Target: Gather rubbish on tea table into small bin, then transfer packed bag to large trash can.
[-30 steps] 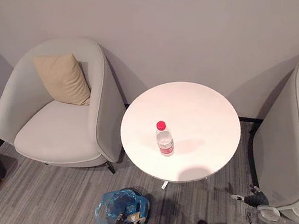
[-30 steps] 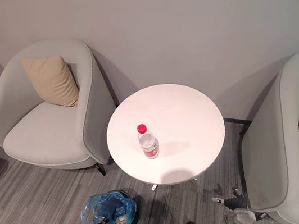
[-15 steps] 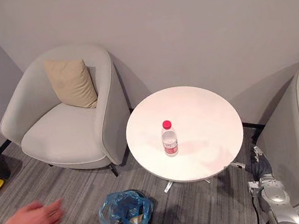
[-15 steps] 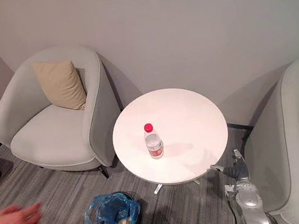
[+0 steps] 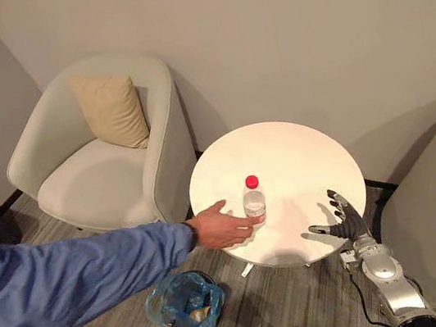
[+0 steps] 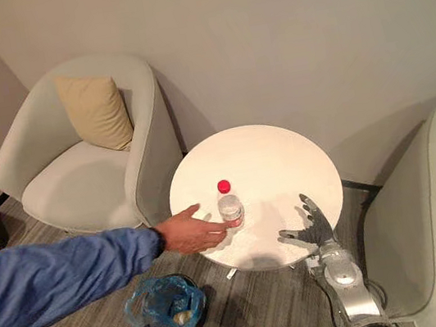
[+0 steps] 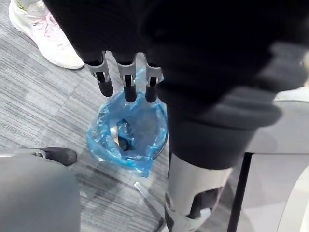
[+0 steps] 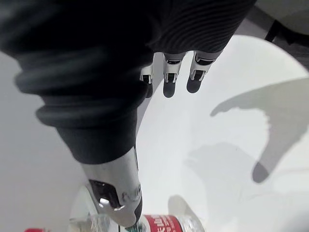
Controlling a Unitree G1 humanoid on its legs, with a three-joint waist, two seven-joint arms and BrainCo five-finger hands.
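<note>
So the big change from half a second back: a person's hand (image 5: 220, 228), blue sleeve (image 5: 70, 278) and all, has reached right across and now lies on the tea table (image 5: 281, 145) with its fingertips at the base of the water bottle (image 5: 254, 201). Before, that hand was way off over the floor. The robot's right hand (image 5: 345, 220) has moved too. It was down by the table's edge and it's now up over the near right part of the top, fingers spread wide and holding nothing, near the bottle but clear of it. The whole view has shifted a bit as well, so the camera moved. The bottle looks like it's in the same spot, upright near the middle of the table.

The left hand (image 7: 129, 84) hangs over the small bin (image 5: 183, 299) with its blue bag, fingers straight and empty.

On the bottle: small clear plastic with a red cap, so I'd guess light, thin-walled and smooth, easy to dent or knock over. I can't tell how full it is. I'd wrap round the middle at the label, thumb opposite the fingers, and not squeeze hard. I'd also wait for that person's hand to clear first.
</note>
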